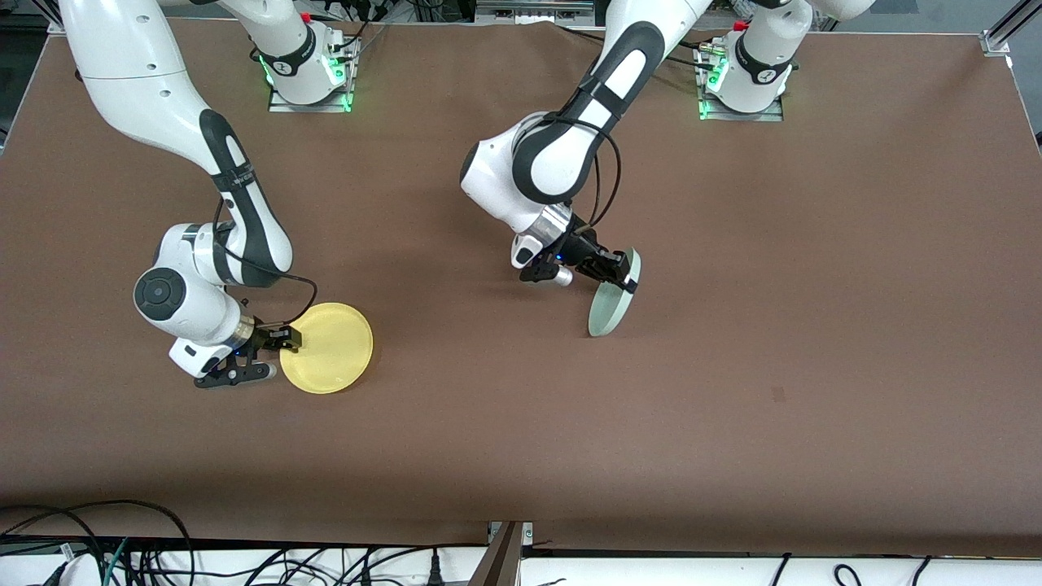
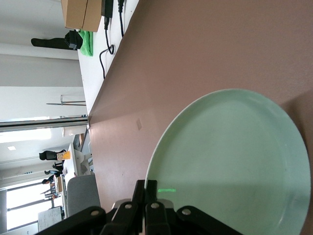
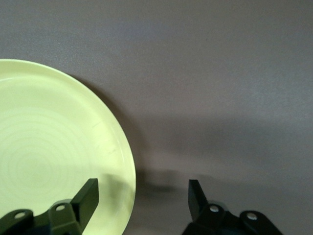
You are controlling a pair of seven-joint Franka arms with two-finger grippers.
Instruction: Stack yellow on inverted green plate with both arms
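Mint-green, the inverted green plate (image 1: 614, 295) stands tilted on edge mid-tabletop, pinched at its rim by our left hand (image 1: 620, 275) so it can tip over, while our right hand (image 1: 273, 352), fingers spread, straddles the rim of yellow (image 1: 329, 347), lying flat toward the right arm's edge.

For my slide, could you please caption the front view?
Left claw tilts green plate on edge; right claw at yellow plate.
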